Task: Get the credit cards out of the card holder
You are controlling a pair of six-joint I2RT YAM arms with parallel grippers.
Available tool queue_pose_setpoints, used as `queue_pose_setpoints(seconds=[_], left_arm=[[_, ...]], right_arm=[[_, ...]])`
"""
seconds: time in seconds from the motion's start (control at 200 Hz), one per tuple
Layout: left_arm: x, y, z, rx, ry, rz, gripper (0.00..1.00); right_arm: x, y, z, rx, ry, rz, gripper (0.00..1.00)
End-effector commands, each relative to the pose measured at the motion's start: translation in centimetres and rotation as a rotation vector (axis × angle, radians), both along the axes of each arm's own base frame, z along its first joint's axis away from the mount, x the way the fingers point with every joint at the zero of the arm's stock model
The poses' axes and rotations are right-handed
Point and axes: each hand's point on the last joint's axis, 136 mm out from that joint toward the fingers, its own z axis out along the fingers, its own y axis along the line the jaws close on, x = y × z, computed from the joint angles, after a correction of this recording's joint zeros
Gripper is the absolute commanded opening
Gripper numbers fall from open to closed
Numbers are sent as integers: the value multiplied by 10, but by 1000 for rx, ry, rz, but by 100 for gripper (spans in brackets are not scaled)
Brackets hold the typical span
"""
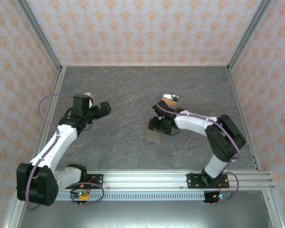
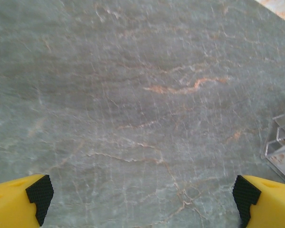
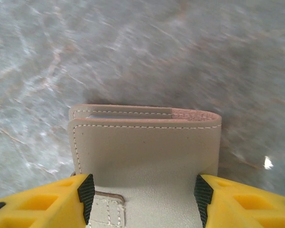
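The card holder (image 3: 147, 147) is a pale taupe stitched wallet, folded closed, with a small strap tab near its lower left. It lies on the grey marble table (image 1: 128, 95) just left of centre-right, and from above the card holder (image 1: 154, 137) peeks out under the right wrist. My right gripper (image 3: 141, 197) straddles it, both black pads by its side edges, and it is still closing on the holder. The right gripper (image 1: 159, 126) points toward the near left. The credit cards are hidden. My left gripper (image 2: 142, 199) hangs open over bare table; seen from above, the left gripper (image 1: 104, 108) is far to the left.
A glossy clear piece with tan and dark parts (image 1: 170, 99) stands just behind the right gripper; the clear piece (image 2: 281, 142) also sits at the right edge of the left wrist view. Patterned walls enclose the table on three sides. An aluminium rail (image 1: 147, 179) runs along the near edge.
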Motion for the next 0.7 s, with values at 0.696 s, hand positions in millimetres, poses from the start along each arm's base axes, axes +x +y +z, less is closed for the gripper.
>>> queue_pose_setpoints(seconds=[0.696], left_arm=[[-35,-158,-79,-377,328,-317,83]], right_arm=[[-1,-4,-2,8,-26,-68,46]])
